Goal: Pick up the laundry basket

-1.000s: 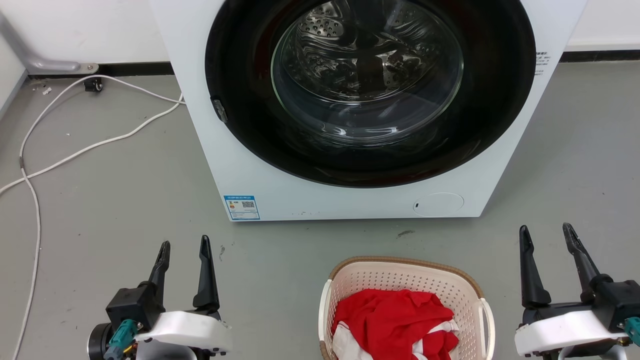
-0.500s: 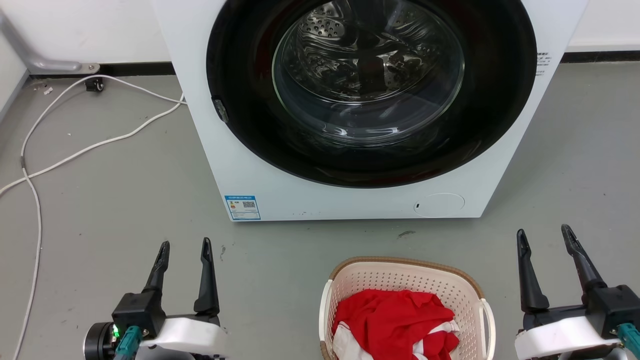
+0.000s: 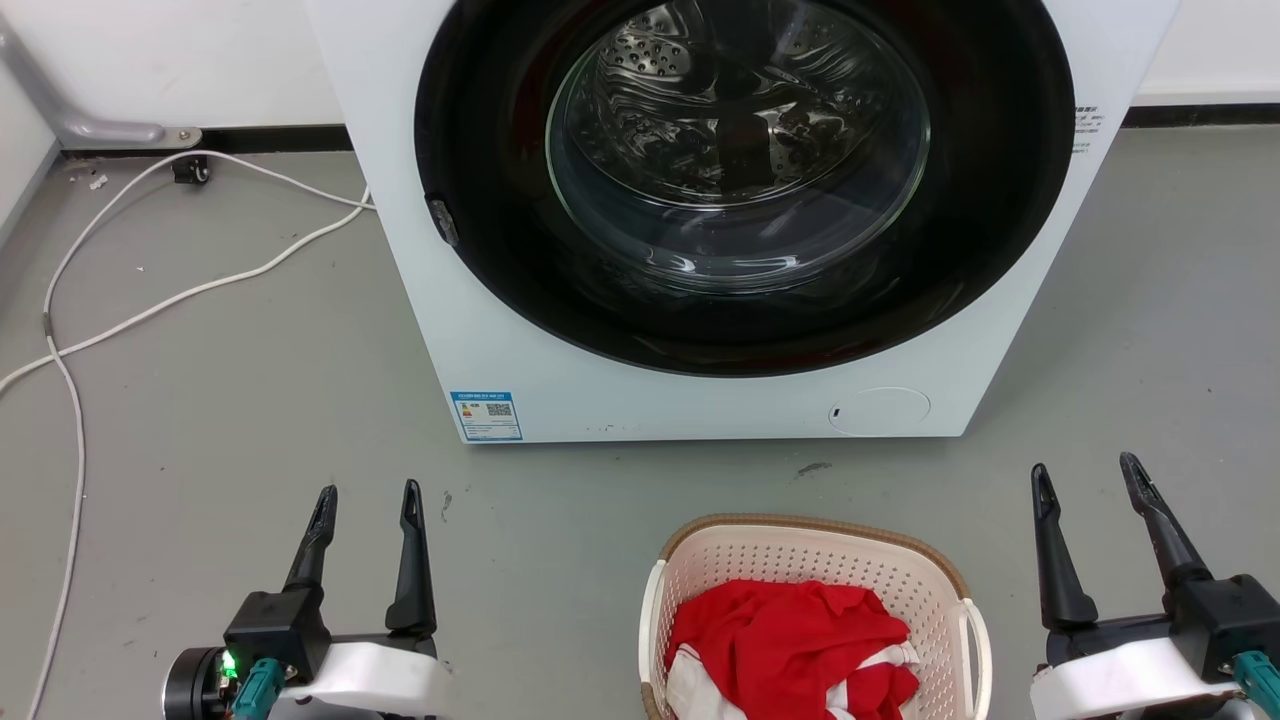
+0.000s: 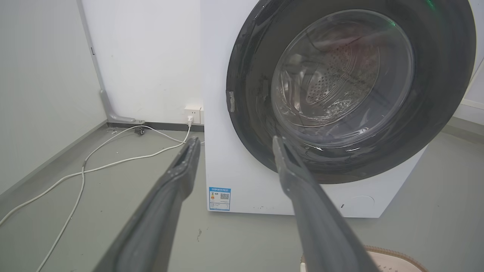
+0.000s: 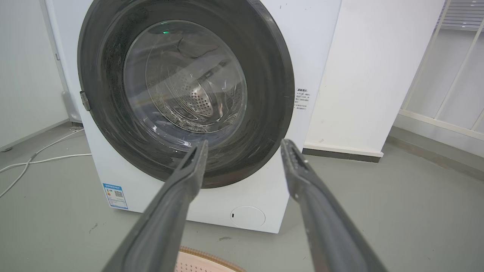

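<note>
Plainly empty, the left gripper (image 3: 367,490) sits at the lower left, fingers apart. At lower centre, cut by the bottom edge, the laundry basket (image 3: 800,555) stands upright, mouth up, holding red cloth (image 3: 790,625). It looks light, of stiff but slightly flexing plastic. The white handles (image 3: 647,610) on its left and right sides are the natural holds. Its long axis runs left to right. The right gripper (image 3: 1085,467), at the lower right, is likewise spread.
</note>
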`<state>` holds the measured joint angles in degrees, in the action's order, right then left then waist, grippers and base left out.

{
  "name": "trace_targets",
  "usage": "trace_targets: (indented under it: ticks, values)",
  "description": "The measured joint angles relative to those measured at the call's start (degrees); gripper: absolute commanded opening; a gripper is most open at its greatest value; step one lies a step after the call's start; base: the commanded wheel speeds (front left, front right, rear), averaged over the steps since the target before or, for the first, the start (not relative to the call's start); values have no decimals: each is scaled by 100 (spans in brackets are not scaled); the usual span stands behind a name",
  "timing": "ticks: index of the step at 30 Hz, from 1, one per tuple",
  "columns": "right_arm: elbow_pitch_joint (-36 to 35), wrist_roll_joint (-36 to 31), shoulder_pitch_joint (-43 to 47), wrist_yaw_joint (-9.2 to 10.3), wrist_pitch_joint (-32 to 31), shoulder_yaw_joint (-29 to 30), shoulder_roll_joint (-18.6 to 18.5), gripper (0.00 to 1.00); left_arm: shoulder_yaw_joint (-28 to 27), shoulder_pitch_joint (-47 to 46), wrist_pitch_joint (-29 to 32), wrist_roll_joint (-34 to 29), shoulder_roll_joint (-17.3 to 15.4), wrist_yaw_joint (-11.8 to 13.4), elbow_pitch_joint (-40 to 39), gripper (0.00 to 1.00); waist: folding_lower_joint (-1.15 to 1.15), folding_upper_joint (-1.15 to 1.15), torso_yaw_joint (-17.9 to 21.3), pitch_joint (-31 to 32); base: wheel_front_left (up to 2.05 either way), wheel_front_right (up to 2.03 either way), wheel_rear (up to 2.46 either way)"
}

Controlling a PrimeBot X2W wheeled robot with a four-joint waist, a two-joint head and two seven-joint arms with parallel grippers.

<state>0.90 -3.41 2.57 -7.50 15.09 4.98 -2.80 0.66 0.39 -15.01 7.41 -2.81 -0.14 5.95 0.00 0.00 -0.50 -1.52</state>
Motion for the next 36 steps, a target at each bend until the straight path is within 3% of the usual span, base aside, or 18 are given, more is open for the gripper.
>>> trace_targets:
  ticks: [22,36]
  values:
    - [186,-57,-38,-1,1,15,0,100,102,-168,-5,-2,-1,-129,249,100,0,0,87,-141,0,0,0]
    - [1879,-826,-1127,-1,1,358,-2,100,862,-1651,-5,12,-3,-493,2084,100,1,0,289,-969,0,0,0]
